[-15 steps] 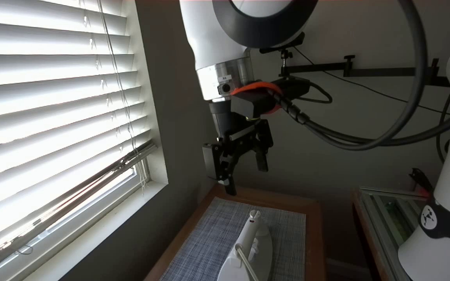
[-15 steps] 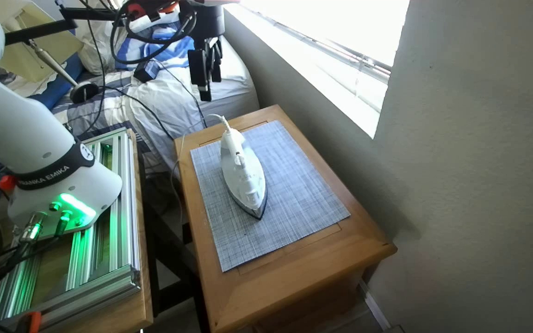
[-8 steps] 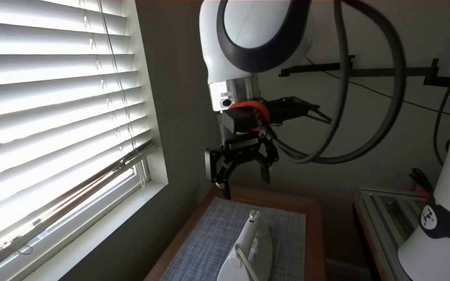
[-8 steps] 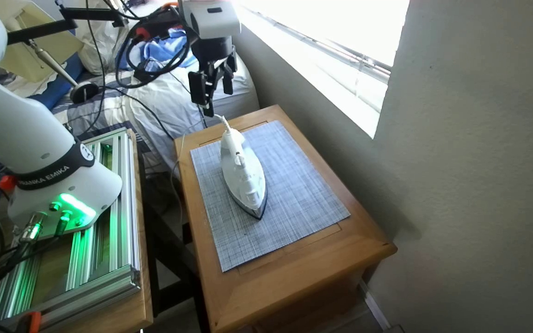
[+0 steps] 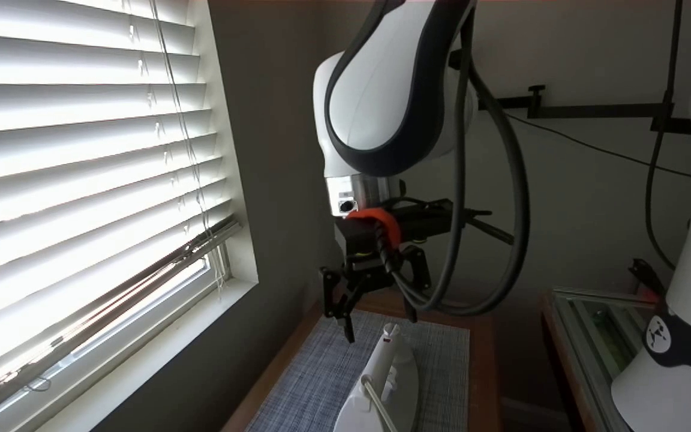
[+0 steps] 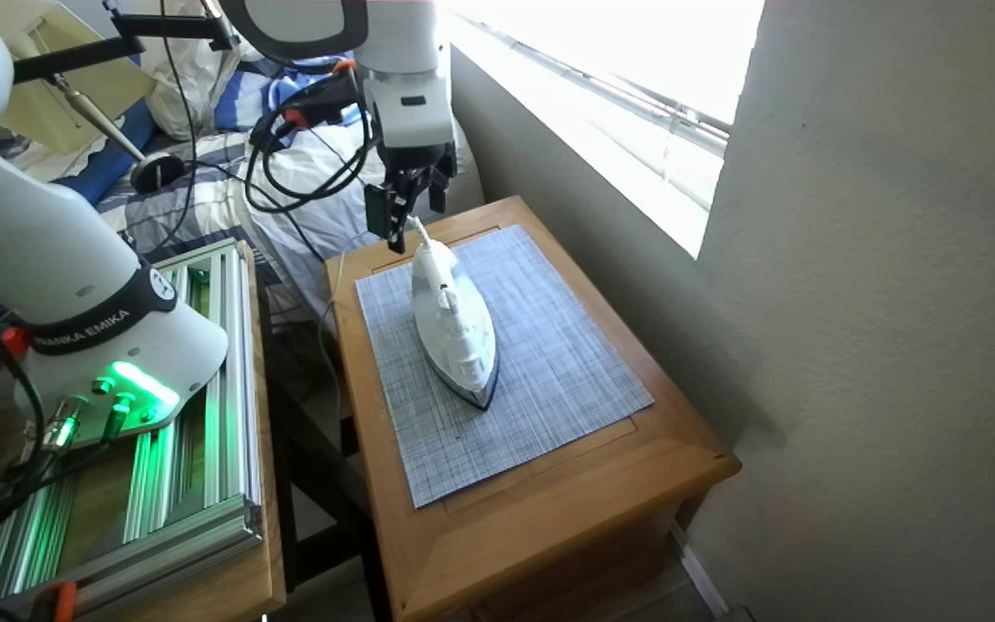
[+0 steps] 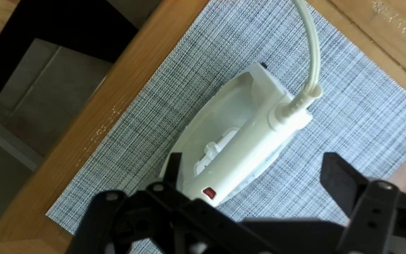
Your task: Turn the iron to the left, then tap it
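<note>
The iron (image 6: 459,324) is white and pale grey and lies flat on a grey woven mat (image 6: 567,345) on a wooden table. It shows in both exterior views, with its arched handle and a red mark (image 5: 375,375). In an exterior view its nose points toward the camera and its cord leaves the far end. My gripper (image 5: 380,324) is open and empty, above the iron and apart from it, also in an exterior view (image 6: 416,226). In the wrist view the open gripper (image 7: 251,155) covers the nose of the iron (image 7: 245,148); its handle and cord show.
The wooden table (image 6: 549,553) stands beside a wall and a window with blinds (image 5: 81,150). The robot base (image 6: 126,354) stands on a metal frame beside the table. A bed (image 6: 290,181) lies beyond. Black cables (image 5: 516,198) hang from the arm.
My arm and gripper have come down toward the iron and table. The fingers look open throughout. The iron has not moved.
</note>
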Robot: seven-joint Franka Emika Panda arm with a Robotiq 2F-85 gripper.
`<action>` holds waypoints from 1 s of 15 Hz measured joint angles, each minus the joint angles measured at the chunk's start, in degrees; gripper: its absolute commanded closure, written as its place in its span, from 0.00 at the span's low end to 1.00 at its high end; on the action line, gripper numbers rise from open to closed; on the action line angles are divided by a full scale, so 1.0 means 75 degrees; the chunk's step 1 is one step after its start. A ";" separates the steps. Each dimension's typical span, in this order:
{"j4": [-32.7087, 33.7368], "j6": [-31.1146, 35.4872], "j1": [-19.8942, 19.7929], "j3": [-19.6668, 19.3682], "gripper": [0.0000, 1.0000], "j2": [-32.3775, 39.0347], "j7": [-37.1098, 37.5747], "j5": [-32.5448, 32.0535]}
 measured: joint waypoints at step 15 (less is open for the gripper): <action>0.0003 0.0999 0.0178 -0.0035 0.00 0.1293 -0.0047 0.1217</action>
